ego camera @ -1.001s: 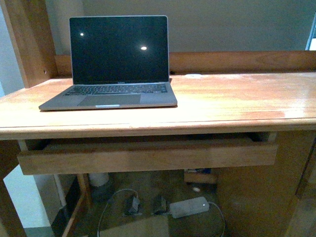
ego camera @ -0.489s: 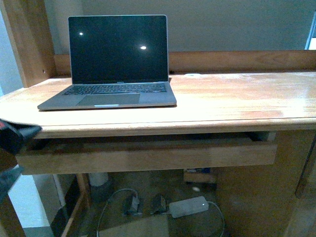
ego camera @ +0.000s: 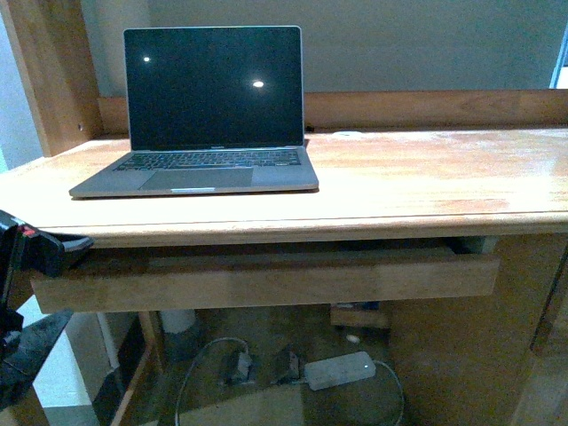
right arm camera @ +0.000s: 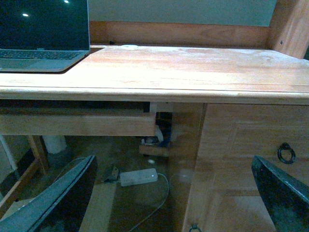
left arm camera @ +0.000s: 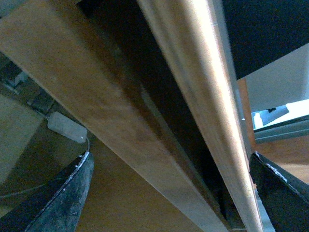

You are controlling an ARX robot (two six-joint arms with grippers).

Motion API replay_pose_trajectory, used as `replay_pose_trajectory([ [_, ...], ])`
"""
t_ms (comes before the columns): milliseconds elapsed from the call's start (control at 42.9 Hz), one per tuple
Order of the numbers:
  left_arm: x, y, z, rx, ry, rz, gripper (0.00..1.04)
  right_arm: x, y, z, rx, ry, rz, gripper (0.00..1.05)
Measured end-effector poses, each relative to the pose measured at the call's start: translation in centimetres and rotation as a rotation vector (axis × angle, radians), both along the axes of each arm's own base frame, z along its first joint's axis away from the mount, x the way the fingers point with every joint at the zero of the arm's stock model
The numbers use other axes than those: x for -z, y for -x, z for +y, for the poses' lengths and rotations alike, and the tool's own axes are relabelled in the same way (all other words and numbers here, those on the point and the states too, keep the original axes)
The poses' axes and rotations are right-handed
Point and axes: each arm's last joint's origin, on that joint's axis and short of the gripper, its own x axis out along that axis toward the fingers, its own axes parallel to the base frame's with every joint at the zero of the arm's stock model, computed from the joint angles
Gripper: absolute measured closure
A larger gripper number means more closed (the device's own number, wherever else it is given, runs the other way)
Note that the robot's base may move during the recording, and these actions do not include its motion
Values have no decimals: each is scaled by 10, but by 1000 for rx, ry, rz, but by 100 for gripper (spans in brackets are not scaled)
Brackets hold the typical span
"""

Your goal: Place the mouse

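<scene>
Our left gripper [left arm camera: 171, 154] is spread wide with nothing in it, right at the left end of the drawer [ego camera: 266, 280]. Our right gripper [right arm camera: 174, 159] is spread wide and empty too, held back in front of the desk [ego camera: 426, 177]. We can see the white mouse at the back of the desk top, just right of the laptop. The drawer is out only a little way, with a dark gap above it. So we think the step now is to pull the drawer open. To do it well, we should hook one finger over the drawer front and pull slowly, straight toward us. We should keep clear of the desk edge just above. Then we can look in.

The desk top is smooth, shiny wood, so a mouse would slide on it easily. There is lots of bare wood to the right of the laptop [ego camera: 213, 106], a good place to set the mouse down. The laptop sits open at the back left, its screen dark. Under the desk lie a white box [ego camera: 337, 371] and some wires. Behind it all is a plain wall.
</scene>
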Motion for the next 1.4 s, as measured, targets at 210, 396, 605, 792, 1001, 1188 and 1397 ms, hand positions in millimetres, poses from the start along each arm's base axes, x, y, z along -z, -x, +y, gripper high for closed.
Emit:
replay_pose_trajectory([
  [210, 28, -23, -1, -12, 83, 39, 7, 0, 0, 0, 0, 0, 0, 7],
  [396, 44, -39, -5, -13, 101, 90, 7, 0, 0, 0, 0, 0, 0, 7],
  [605, 42, -68, -20, 17, 99, 100, 7, 0, 0, 0, 0, 0, 0, 7],
  [792, 43, -73, -27, 8, 28, 130, 7, 0, 0, 0, 0, 0, 0, 7],
  [1001, 43, -73, -27, 13, 2, 122, 7, 0, 0, 0, 0, 0, 0, 7],
  [1188, 42, -74, -25, 12, 4, 113, 7, 0, 0, 0, 0, 0, 0, 7],
  [1397, 50, -81, -26, -16, 29, 102, 7, 0, 0, 0, 0, 0, 0, 7],
])
